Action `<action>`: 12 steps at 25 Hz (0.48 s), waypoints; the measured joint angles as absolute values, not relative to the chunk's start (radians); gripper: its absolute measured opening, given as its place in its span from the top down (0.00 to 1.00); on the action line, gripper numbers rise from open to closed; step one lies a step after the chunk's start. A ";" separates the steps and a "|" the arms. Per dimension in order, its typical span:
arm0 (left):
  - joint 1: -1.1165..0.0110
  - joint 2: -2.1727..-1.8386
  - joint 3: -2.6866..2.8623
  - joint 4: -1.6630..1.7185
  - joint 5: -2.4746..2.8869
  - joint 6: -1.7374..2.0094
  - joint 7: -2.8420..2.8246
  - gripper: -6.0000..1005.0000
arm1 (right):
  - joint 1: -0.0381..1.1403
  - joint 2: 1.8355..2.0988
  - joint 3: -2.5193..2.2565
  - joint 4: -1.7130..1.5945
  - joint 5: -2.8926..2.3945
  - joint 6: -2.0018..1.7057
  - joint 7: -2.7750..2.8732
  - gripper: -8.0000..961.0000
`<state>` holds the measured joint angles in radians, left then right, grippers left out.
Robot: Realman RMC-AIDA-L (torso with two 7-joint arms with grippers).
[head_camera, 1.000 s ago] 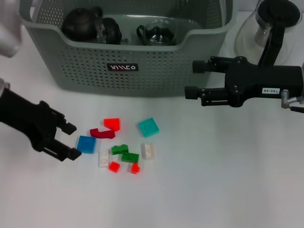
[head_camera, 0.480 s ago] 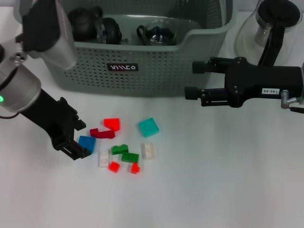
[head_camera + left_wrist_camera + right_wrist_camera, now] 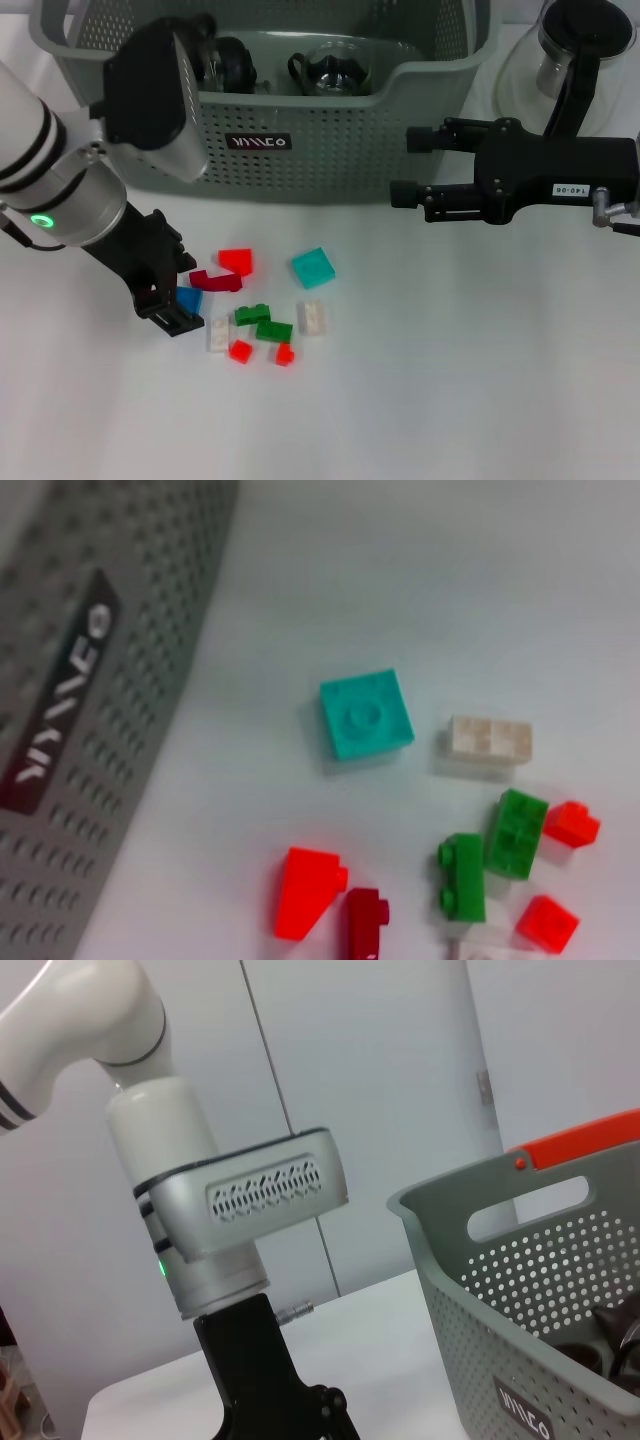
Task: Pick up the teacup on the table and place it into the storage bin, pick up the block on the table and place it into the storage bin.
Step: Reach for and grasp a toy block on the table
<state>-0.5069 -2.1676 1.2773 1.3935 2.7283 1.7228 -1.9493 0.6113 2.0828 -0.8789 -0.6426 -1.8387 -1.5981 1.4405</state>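
The storage bin (image 3: 330, 150) stands at the back of the table, and its perforated wall and label (image 3: 60, 710) fill one side of the left wrist view. Dark and clear tea vessels (image 3: 335, 65) lie inside it; I cannot tell which is the teacup. Several small blocks are scattered in front. My left gripper (image 3: 180, 295) is open and low, with its fingers on either side of a blue block (image 3: 189, 298). My right gripper (image 3: 405, 165) is open and empty, hovering before the bin's right front corner.
Near the blue block lie a red block (image 3: 236, 262), a dark red one (image 3: 215, 281), a teal one (image 3: 313, 267), green ones (image 3: 262, 322) and white ones (image 3: 311, 317). A glass pot (image 3: 570, 50) stands at the back right. The left arm's grey housing overhangs the bin's left front.
My left arm swung in from the left and its open fingers slid forward around the blue block. The right arm and the blocks stayed put.
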 joint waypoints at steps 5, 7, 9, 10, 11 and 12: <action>-0.495 -2.170 1.312 1.390 2.770 1.684 -1.960 0.33 | 0.611 2.082 -0.879 -0.642 -1.839 -1.598 1.440 0.11; -0.489 -2.171 1.328 1.387 2.778 1.673 -1.965 0.34 | 0.610 2.079 -0.879 -0.640 -1.836 -1.599 1.440 0.11; -0.488 -2.171 1.330 1.384 2.780 1.667 -1.967 0.34 | 0.610 2.077 -0.879 -0.637 -1.834 -1.601 1.441 0.11; -0.487 -2.171 1.331 1.382 2.784 1.662 -1.969 0.34 | 0.610 2.077 -0.879 -0.637 -1.834 -1.602 1.441 0.11; -0.486 -2.170 1.332 1.379 2.789 1.658 -1.969 0.34 | 0.611 2.077 -0.879 -0.637 -1.834 -1.602 1.441 0.11; -0.486 -2.170 1.332 1.374 2.794 1.655 -1.970 0.34 | 0.611 2.077 -0.879 -0.636 -1.834 -1.602 1.441 0.11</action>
